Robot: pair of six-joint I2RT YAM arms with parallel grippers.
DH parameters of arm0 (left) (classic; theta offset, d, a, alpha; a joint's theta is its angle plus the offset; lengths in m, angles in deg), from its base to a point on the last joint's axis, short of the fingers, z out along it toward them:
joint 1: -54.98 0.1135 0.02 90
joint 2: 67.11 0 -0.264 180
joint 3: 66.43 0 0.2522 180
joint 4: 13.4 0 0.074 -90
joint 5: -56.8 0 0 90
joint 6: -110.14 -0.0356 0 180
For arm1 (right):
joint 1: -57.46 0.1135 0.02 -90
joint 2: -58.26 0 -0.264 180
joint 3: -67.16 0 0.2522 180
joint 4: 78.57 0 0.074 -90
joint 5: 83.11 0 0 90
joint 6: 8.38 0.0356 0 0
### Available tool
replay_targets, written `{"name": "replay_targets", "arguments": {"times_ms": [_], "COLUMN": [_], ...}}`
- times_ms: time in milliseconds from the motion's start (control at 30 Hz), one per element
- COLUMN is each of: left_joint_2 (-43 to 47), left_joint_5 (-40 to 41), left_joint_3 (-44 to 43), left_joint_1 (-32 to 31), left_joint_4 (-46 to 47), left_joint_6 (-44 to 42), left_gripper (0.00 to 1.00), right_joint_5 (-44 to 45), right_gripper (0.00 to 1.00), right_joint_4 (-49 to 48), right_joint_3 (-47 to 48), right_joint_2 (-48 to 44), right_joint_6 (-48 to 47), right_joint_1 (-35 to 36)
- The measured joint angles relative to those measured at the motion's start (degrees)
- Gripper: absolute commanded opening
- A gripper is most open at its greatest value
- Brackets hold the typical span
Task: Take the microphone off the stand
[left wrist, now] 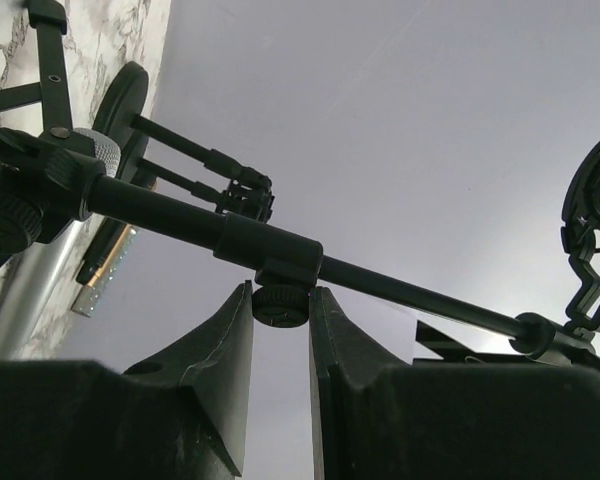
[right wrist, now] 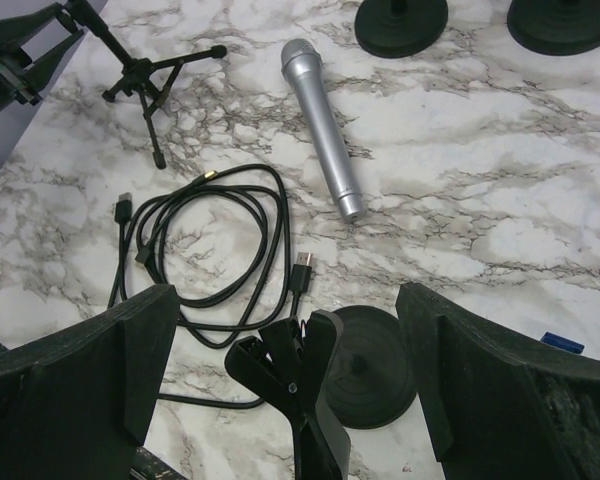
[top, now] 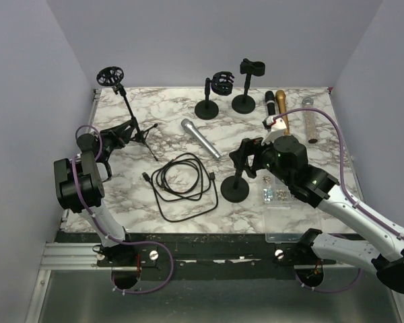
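Observation:
The silver microphone (top: 200, 139) lies loose on the marble table, also in the right wrist view (right wrist: 325, 135). A black round-base stand (top: 236, 190) stands near it, its empty clip (right wrist: 290, 370) between my right fingers. My right gripper (top: 250, 156) is open, and its jaws (right wrist: 290, 385) straddle the clip without touching it. My left gripper (top: 118, 136) is shut on a small knob (left wrist: 280, 305) under the boom of a tripod stand (top: 131, 118). That stand's shock mount (top: 111, 75) is empty.
A coiled black cable (top: 182, 182) lies left of the round-base stand. Two more desk stands (top: 207, 108) (top: 244, 102) stand at the back. Black and gold microphones (top: 276, 102) and another one (top: 311, 121) lie back right. A clear box of small parts (top: 279, 196) sits front right.

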Motion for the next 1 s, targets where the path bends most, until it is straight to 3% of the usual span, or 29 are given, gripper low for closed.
{"name": "replay_targets", "arguments": {"times_ms": [133, 300, 567, 767, 1000], "left_joint_2": [0.74, 3.89, 14.49, 24.87, 30.53], "left_joint_5": [-0.02, -0.07, 1.36, 11.10, 21.09], "left_joint_3": [-0.72, -2.03, -4.57, -5.18, -5.14], "left_joint_1": [-0.04, 0.04, 0.33, -1.73, -10.23], "left_joint_4": [-2.62, -10.23, -28.85, -45.88, -46.82], "left_joint_6": [-1.49, -11.61, -37.07, -61.20, -83.01], "left_gripper": [0.55, 0.77, 0.80, 0.80, 0.77], "right_joint_5": [0.00, -0.02, 0.00, -0.13, -0.79], "right_gripper": [1.00, 1.00, 1.00, 1.00, 1.00], "right_joint_4": [-0.02, 0.02, 0.00, -0.63, -1.14], "right_joint_3": [0.00, 0.00, 0.00, -0.11, -0.52], "right_joint_2": [0.17, 0.46, 0.48, 0.72, 1.92], "right_joint_6": [-0.02, -0.04, -0.04, -0.04, -0.04], "right_joint_1": [0.00, 0.00, 0.00, 0.00, 0.00]}}
